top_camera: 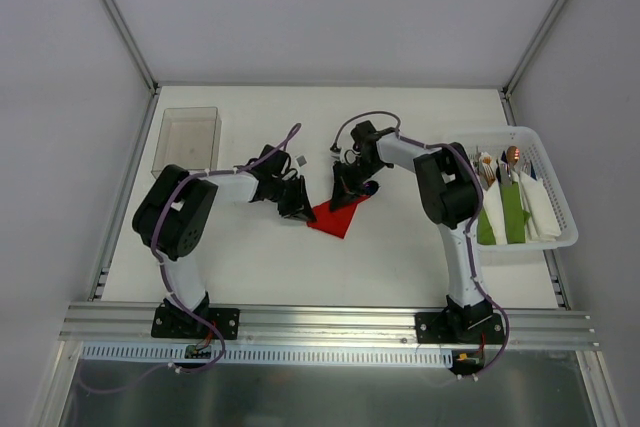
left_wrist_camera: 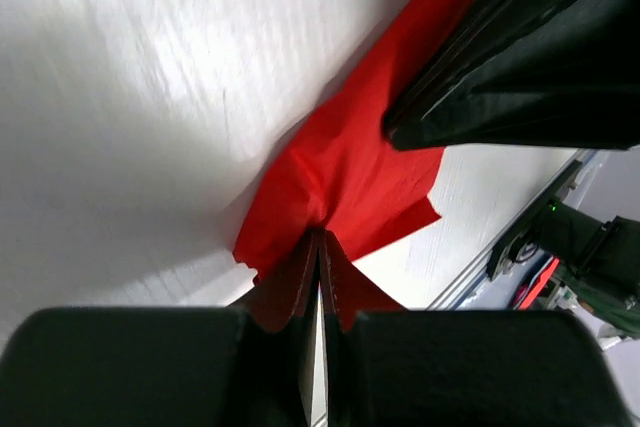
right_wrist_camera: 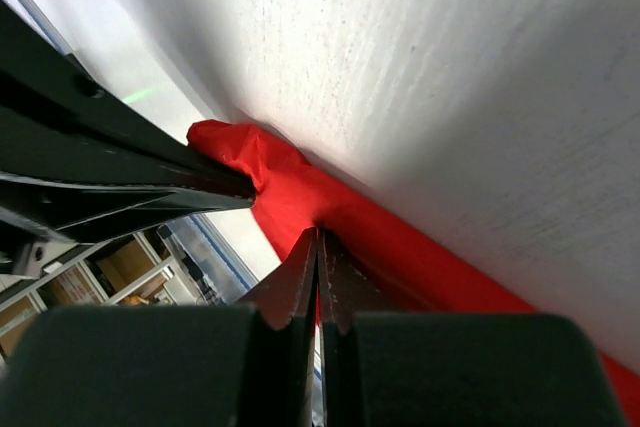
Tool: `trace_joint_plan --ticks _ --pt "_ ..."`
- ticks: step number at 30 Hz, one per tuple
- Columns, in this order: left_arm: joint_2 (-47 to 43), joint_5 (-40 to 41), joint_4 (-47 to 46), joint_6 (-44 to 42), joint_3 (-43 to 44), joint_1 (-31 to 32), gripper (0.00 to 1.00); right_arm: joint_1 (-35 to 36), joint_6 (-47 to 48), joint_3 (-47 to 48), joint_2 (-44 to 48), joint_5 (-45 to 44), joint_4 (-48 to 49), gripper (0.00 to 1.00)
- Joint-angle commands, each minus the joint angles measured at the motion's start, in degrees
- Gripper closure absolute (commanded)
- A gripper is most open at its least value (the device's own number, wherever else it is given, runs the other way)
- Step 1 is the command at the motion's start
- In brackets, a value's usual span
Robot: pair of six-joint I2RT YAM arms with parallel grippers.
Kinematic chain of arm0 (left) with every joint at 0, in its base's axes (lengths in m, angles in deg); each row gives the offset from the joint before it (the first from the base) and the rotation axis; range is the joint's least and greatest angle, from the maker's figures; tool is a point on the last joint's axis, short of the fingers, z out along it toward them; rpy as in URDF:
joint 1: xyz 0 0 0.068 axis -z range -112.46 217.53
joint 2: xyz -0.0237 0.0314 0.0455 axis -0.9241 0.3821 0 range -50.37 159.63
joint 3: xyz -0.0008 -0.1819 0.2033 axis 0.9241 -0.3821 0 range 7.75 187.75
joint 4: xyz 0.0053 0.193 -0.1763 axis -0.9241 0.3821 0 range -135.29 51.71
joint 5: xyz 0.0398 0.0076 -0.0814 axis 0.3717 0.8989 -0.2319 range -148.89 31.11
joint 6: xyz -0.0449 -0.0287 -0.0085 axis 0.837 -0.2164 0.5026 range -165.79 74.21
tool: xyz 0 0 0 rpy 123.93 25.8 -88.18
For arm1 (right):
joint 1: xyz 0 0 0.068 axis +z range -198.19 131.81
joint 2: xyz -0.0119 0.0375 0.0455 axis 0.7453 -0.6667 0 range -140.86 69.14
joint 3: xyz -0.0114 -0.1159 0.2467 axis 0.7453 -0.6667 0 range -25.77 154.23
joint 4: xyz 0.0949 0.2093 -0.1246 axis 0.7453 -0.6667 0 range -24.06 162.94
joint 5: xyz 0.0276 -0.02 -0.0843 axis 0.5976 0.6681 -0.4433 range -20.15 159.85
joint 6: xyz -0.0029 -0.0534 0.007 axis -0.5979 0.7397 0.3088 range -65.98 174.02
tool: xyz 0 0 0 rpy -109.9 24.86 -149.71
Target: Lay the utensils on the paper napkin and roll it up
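The red paper napkin (top_camera: 338, 217) lies partly folded on the white table between both arms. My left gripper (top_camera: 302, 207) is shut on its left edge; in the left wrist view the jaws (left_wrist_camera: 320, 234) pinch bunched red paper (left_wrist_camera: 345, 162). From the other side my right gripper (top_camera: 346, 195) is shut on a fold of the napkin (right_wrist_camera: 400, 247), the tips (right_wrist_camera: 320, 233) meeting in the paper. Each wrist view shows the other gripper's dark fingers (left_wrist_camera: 520, 77) (right_wrist_camera: 120, 182) close by. The utensils are visible.
A white basket (top_camera: 560, 237) at the right holds green napkin bundles (top_camera: 512, 212), white napkins (top_camera: 540, 209) and other cutlery. A clear plastic box (top_camera: 188, 137) stands at the back left.
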Motion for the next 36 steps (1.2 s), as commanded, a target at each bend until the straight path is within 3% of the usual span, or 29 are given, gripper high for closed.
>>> trace_joint_plan --ticks 1,10,15,22,27,36 --pt "-3.36 0.31 0.18 -0.19 -2.90 1.23 1.00 1.03 3.30 2.44 -1.99 -2.87 -3.92 1.00" --pt "-6.79 3.13 -0.96 4.11 -10.55 3.86 1.00 2.97 7.34 8.42 -5.15 -1.73 -9.02 1.00" --pt "-13.72 2.94 -8.16 7.81 -15.03 4.48 1.00 4.64 10.51 12.11 -6.38 -2.69 -12.71 0.99" --pt "-21.73 6.98 -4.32 7.28 -8.27 3.96 0.92 5.60 12.80 12.12 -6.91 -2.87 -14.03 0.99" --pt "-17.53 11.82 3.95 5.61 -1.42 2.30 0.91 5.87 14.73 10.54 -6.65 -2.69 -14.56 0.99" --pt "-9.08 13.93 8.17 5.96 0.00 1.14 0.97 5.96 18.77 9.83 -5.51 -2.25 -16.58 0.98"
